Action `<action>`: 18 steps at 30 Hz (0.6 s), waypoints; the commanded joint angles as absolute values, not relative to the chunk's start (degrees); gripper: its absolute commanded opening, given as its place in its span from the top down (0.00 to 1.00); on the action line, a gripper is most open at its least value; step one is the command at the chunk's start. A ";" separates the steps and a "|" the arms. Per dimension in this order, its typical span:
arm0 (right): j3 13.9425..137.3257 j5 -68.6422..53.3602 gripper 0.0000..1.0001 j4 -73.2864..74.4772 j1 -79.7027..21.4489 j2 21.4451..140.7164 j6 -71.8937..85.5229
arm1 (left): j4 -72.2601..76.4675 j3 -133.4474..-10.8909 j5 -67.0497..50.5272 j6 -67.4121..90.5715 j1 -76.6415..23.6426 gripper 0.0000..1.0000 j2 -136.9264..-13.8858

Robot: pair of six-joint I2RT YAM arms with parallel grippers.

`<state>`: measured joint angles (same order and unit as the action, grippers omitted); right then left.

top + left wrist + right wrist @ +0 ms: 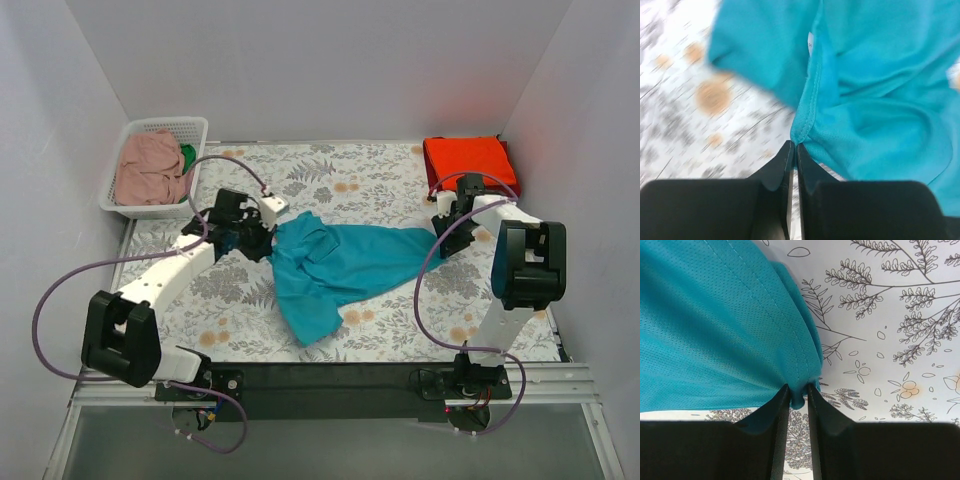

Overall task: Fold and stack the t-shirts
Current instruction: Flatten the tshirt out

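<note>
Judged as the spreading step before any fold: draw the teal-blue t-shirt taut between the 2 arms, moving both apart evenly and low, to flatten the bunched middle and the flap trailing toward the near edge onto the floral table cloth without twisting. Best pulled slowly, for fear of losing such thin seam pinches. Worth setting down square to the table edge, ready for a clean first fold. Left gripper: all but closed, clamped on a stitched hem corner at the shirt's left end, with only a sliver of gap left. Right gripper: narrow as well, pinching a small tuck of hemmed edge at the shirt's right end, gap filled with cloth. Shirt itself crumpled across the middle of the table, well apart from the orange-red t-shirt, folded flat at the far right corner and probably the base of the stack. Dusty pink t-shirt and a bit of green cloth heaped in the white basket at the far left, not yet folded.
</note>
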<state>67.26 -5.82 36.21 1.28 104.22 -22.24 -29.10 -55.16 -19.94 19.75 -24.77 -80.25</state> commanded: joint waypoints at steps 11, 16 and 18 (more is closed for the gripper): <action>63.37 -13.35 0.57 42.97 1.93 96.08 -28.29 | -38.30 -50.42 -23.09 4.48 -0.71 0.57 -85.25; 63.11 -13.89 0.42 44.30 1.93 88.18 -35.57 | -47.98 -57.56 -34.26 -1.74 -0.09 0.25 -80.18; 62.76 -13.45 0.42 44.47 1.93 86.75 -37.69 | -50.01 -57.22 -37.08 -4.39 -0.96 0.24 -74.99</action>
<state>62.83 -12.16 42.65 1.67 90.83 -31.64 -44.16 -55.02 -28.08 1.56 0.08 -83.50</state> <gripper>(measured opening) 0.578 0.752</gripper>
